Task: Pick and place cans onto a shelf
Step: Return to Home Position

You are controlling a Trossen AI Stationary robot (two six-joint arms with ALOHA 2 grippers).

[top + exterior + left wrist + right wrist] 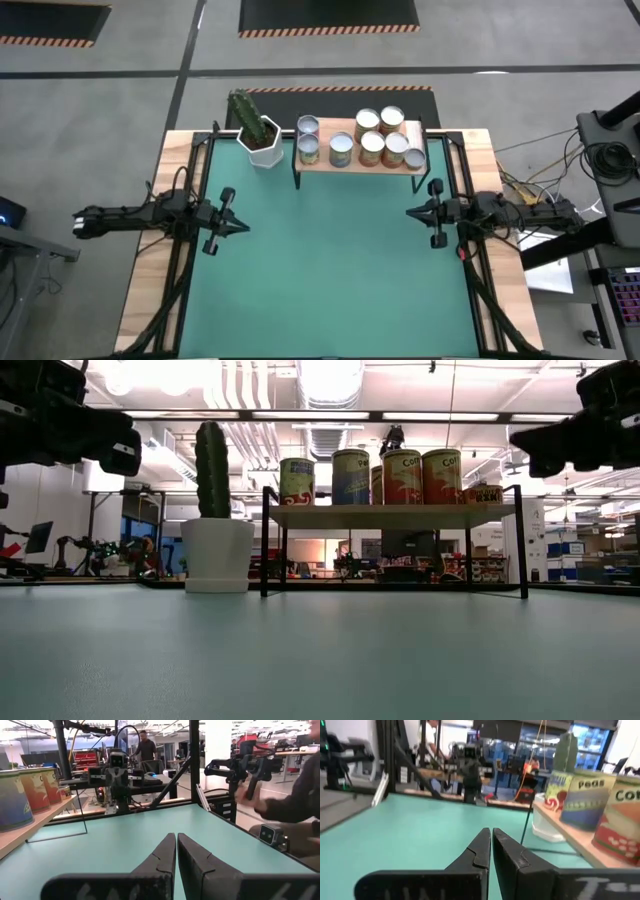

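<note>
Cans [341,148] up on shelf [352,167] at 12 o'clock. Left gripper [243,226] at 9, right gripper [410,211] at 3, both pinched together, empty. I'd park arms slow, clear of shelf.

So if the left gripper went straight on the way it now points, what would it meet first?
Most likely the right gripper: the left gripper, shut, points across bare green mat almost straight at it. The shelf and cans stand off to one side.

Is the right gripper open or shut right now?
Shut. In its wrist view the right gripper shows both fingers meeting at the tips, nothing between them, above the green mat.
</note>
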